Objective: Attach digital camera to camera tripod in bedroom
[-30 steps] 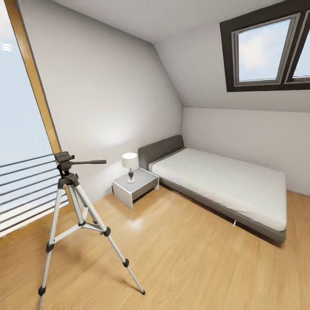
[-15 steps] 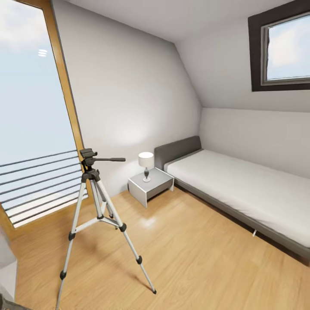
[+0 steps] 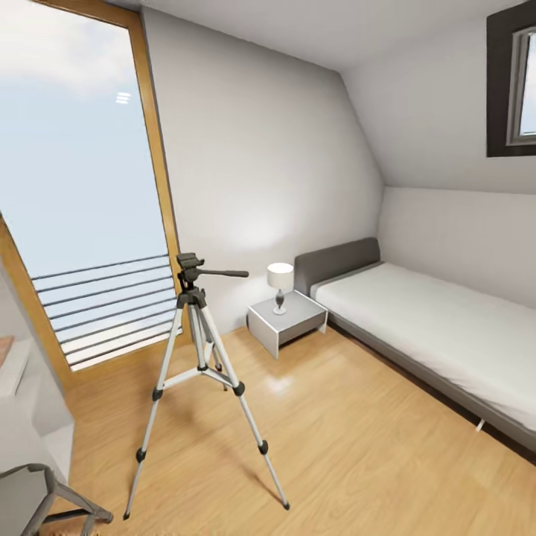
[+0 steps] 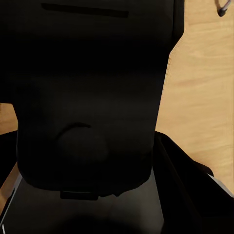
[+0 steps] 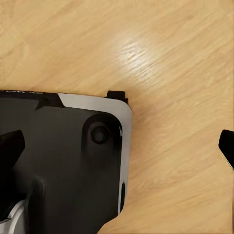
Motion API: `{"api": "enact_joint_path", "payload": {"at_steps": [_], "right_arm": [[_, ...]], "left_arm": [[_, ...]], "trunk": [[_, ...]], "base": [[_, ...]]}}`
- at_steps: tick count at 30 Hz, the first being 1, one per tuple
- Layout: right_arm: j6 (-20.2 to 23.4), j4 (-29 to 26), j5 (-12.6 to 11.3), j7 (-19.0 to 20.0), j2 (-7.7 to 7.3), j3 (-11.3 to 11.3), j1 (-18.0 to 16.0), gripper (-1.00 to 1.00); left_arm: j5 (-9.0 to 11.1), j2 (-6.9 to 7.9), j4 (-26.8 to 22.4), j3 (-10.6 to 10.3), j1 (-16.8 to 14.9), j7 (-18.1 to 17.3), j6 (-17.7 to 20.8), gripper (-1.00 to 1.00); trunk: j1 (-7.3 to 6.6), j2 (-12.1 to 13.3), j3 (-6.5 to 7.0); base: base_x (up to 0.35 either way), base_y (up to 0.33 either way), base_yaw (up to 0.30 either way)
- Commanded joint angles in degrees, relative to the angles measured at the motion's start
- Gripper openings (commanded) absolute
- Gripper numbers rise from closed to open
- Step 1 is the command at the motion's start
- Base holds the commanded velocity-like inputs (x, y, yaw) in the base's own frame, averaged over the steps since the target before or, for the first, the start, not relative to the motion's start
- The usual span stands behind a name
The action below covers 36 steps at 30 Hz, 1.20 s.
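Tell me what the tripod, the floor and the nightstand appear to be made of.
Camera tripod: legs look like brushed silver metal, catching pale highlights; joints, feet and head are matte black, probably plastic.
Floor: light wood planks with visible grain and a glossy sheen, shown by the bright reflection near the nightstand.
Nightstand: smooth, flat grey-white panels, likely painted or laminated board; the render leaves that open.

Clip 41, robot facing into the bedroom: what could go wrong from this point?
1. The camera tripod stands on three thin, splayed legs on the wood floor; driving close, the base could clip a foot and tip it.
2. The long pan handle juts sideways from the head, so a reaching arm might snag it.
3. The grey stool sits close at the lower left of the head view and may obstruct the base when it turns.
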Motion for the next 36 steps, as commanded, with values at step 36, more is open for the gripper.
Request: {"api": "enact_joint_path", "payload": {"at_steps": [36], "right_arm": [[0.0,0.1,0.9,-1.7,-0.51,0.0,0.0,1.0]], "left_arm": [[1.5,-0.11,-0.1,0.6,0.0,-0.3,-0.1,-1.0]], "trunk": [[0.02,0.0,-0.02]], "base": [[0.128,-0.072,0.139]]}}
